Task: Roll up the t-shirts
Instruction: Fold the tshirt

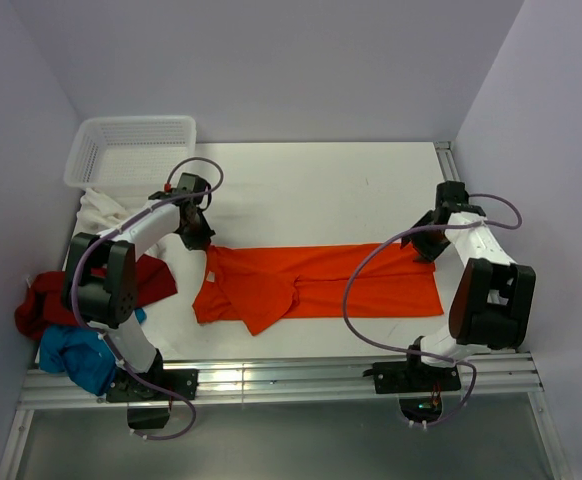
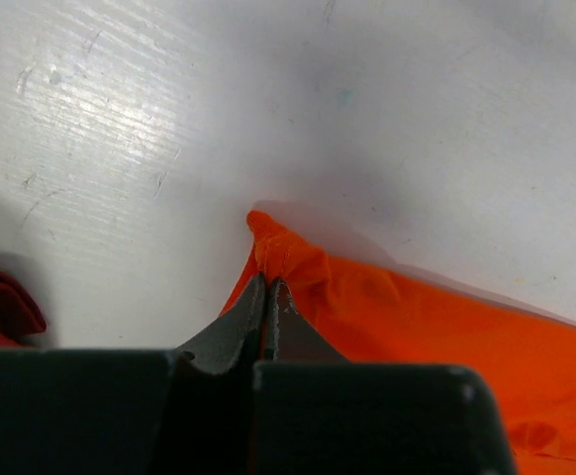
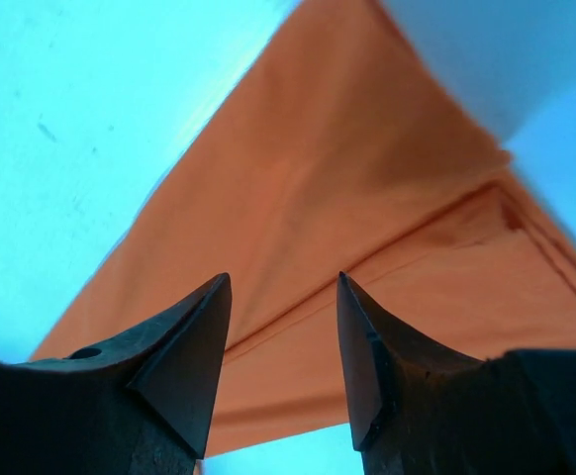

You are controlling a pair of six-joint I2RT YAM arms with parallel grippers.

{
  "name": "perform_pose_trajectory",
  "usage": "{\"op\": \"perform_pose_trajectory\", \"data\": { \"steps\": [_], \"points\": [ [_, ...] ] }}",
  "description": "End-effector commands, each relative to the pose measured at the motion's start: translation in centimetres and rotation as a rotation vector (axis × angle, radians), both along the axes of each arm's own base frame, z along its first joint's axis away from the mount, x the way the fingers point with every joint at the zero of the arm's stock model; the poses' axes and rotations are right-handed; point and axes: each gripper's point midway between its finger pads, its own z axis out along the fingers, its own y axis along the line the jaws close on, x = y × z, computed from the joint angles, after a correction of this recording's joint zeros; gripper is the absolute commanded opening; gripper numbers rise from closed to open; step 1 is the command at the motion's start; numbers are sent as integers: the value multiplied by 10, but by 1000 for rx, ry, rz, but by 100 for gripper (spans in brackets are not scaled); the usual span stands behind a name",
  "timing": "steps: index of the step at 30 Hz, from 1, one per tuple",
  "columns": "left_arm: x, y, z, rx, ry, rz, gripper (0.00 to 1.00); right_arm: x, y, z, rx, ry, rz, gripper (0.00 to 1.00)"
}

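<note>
I see left gripper point(image 2: 271, 287) clenched on orange t-shirt point(image 1: 321, 285), far-left corner — right gripper point(image 3: 283, 282) half open over its right end, grasping nothing.

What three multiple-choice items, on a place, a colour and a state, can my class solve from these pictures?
1. Where on the table is the basket? A far left corner; B near right corner; C centre.
2. The spread-out t-shirt is: A white; B orange; C green.
3. The left gripper is: A wide open; B shut on the t-shirt; C out of view.
Key: 1A, the top view shows it there. 2B, orange in every view. 3B, its wrist view shows it pinching the cloth.
</note>
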Motion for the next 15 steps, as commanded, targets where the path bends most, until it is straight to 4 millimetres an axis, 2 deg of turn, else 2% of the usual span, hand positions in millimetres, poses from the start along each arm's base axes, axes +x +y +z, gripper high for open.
{"op": "perform_pose_trajectory", "data": {
  "steps": [1,6,15],
  "points": [
    [22,-6,23,-20,-81,-20,1,-11,-24,7,-61,3,-68,54],
    [33,-9,24,-19,-89,-35,1,-20,-38,-8,-93,77,-134,48],
    [53,-13,19,-8,-85,-46,1,-38,-43,-37,-124,169,-162,47]
  ]
}}
